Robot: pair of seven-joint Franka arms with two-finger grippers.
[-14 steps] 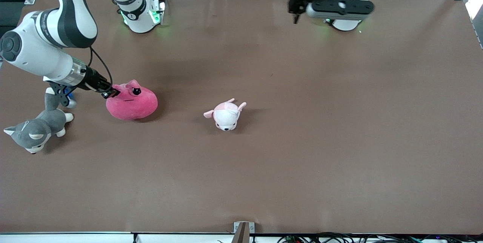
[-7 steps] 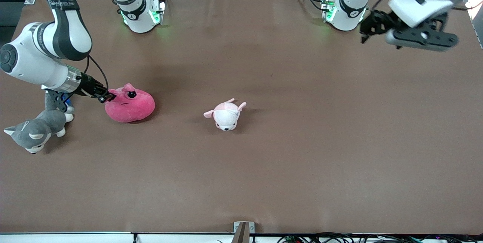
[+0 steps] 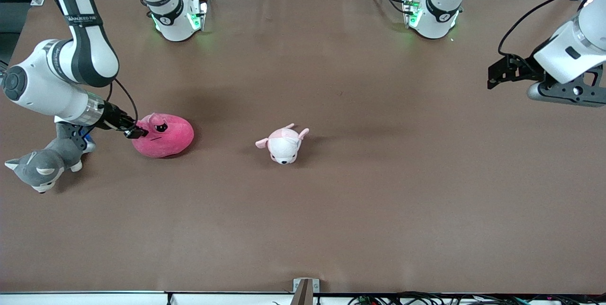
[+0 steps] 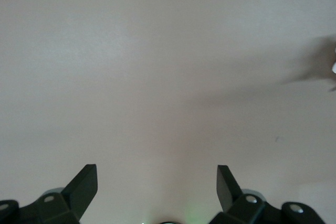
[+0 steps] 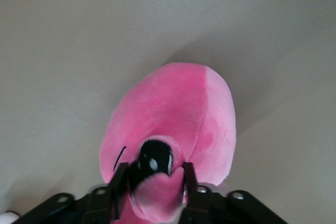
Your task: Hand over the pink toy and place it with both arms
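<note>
The pink toy (image 3: pixel 163 134) is a hot-pink blob plush with a dark eye, lying on the brown table (image 3: pixel 378 191) toward the right arm's end. My right gripper (image 3: pixel 135 132) is letting go of its ear flap beside the eye. In the right wrist view the fingers (image 5: pixel 119 181) are letting go of the pale flap, with my right gripper (image 5: pixel 154 182) against the pink toy (image 5: pixel 178 108). My left gripper (image 3: pixel 494 76) is open and empty, in the air over the left arm's end of the table. The left wrist view shows my left gripper (image 4: pixel 156 182) over bare table.
A white-and-pale-pink puppy plush (image 3: pixel 283 144) lies near the table's middle. A grey-and-white husky plush (image 3: pixel 42 165) lies at the right arm's end, close under the right arm's wrist. The two arm bases (image 3: pixel 175 16) (image 3: pixel 431 11) stand along the edge farthest from the front camera.
My left arm has swung from over its base out toward its end of the table. My right gripper has sunk a little with the pink toy, which now sits flatter.
</note>
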